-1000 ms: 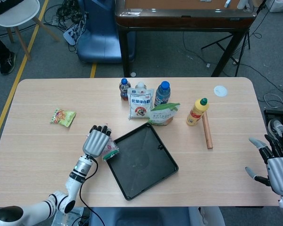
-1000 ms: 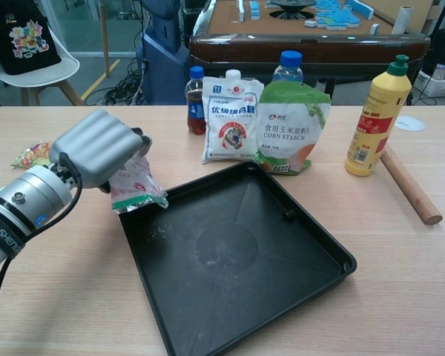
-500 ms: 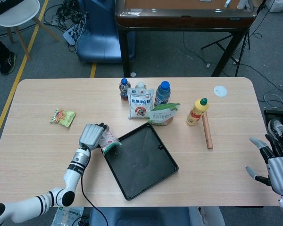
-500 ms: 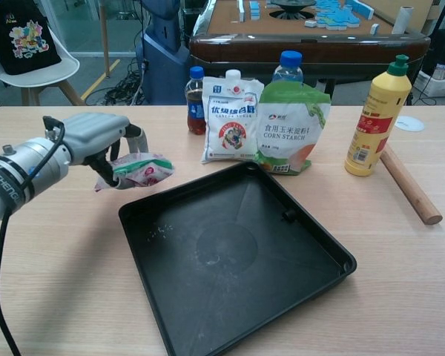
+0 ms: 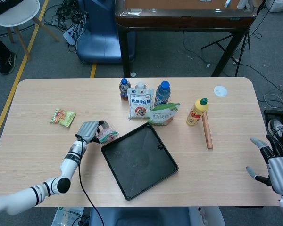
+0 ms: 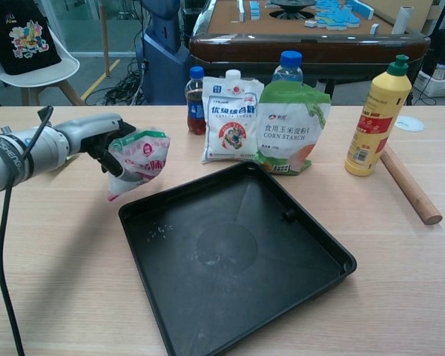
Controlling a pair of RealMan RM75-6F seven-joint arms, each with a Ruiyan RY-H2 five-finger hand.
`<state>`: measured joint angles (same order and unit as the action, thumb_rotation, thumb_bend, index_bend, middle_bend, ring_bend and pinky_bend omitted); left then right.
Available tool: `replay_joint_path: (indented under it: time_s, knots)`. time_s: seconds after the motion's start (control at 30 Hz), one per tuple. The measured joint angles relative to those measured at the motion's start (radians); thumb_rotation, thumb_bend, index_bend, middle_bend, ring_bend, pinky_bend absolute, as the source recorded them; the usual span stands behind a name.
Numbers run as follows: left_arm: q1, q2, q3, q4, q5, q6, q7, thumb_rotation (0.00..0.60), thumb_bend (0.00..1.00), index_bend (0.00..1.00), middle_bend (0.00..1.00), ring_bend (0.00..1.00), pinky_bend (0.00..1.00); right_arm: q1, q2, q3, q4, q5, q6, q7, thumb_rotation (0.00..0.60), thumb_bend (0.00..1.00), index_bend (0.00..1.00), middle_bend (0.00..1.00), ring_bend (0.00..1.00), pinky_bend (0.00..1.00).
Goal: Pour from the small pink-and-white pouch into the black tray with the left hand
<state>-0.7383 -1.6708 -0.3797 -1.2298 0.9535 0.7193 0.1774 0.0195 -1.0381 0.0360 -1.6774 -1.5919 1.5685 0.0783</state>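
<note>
The small pink-and-white pouch point(image 6: 139, 157) is gripped in the left hand point(image 6: 102, 136), fingers wrapped around it, and it's held just off the black tray point(image 6: 237, 259)'s far-left corner, above the table point(image 5: 37, 146) rather than over the tray itself. The pouch looks about upright with its green-edged top up, though the opening can't really be made out. A few pale specks are seen on the tray floor near that corner. The right hand point(image 5: 273, 165) is parked way off at the table's far right edge, fingers spread, nothing held. Bottles and the corn starch bag point(image 6: 293, 126) are lined up behind the tray.
</note>
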Motion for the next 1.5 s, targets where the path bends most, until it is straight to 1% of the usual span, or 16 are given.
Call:
replay_joint_path:
  time_s: [0.23,0.43,0.67,0.83,1.0,1.03,1.2,1.5]
  knots:
    - [-0.029,-0.022,0.035,0.105,0.064,-0.041,-0.101,0.600,0.21,0.37,0.54,0.46,0.51,0.000,0.000,0.001,0.000,0.007,-0.005,-0.001,0.600,0.19,0.16,0.24,0.06,0.09]
    - [-0.056,-0.027,0.068,0.129,0.077,-0.081,-0.134,0.600,0.21,0.31,0.50,0.42,0.46,0.001,-0.003,0.002,0.003,0.012,-0.009,0.001,0.600,0.19,0.16,0.24,0.06,0.09]
    - [-0.076,-0.021,0.079,0.123,0.052,-0.093,-0.135,0.600,0.21,0.24,0.43,0.36,0.43,-0.001,-0.004,0.003,0.007,0.013,-0.006,0.005,0.600,0.19,0.16,0.24,0.06,0.09]
    - [-0.086,-0.011,0.081,0.112,0.016,-0.101,-0.131,0.600,0.21,0.17,0.37,0.31,0.39,-0.003,-0.005,0.003,0.013,0.016,-0.004,0.010,0.600,0.19,0.16,0.24,0.06,0.09]
    - [-0.094,0.006,0.090,0.086,-0.020,-0.098,-0.112,0.558,0.21,0.02,0.25,0.21,0.32,-0.002,-0.006,0.004,0.015,0.014,-0.005,0.013,0.600,0.19,0.16,0.24,0.06,0.09]
    - [-0.094,0.009,0.092,0.081,-0.027,-0.095,-0.107,0.555,0.21,0.01,0.24,0.20,0.31,-0.001,-0.006,0.004,0.015,0.013,-0.005,0.013,0.600,0.19,0.16,0.24,0.06,0.09]
    - [-0.097,0.026,0.100,0.048,-0.062,-0.075,-0.087,0.540,0.21,0.00,0.21,0.19,0.29,0.001,-0.006,0.005,0.016,0.011,-0.007,0.015,0.600,0.19,0.16,0.24,0.06,0.09]
    - [-0.092,0.073,0.116,-0.023,-0.091,-0.045,-0.067,0.537,0.21,0.00,0.17,0.13,0.24,0.000,-0.003,0.005,0.015,0.005,0.001,0.019,0.600,0.19,0.16,0.24,0.06,0.09]
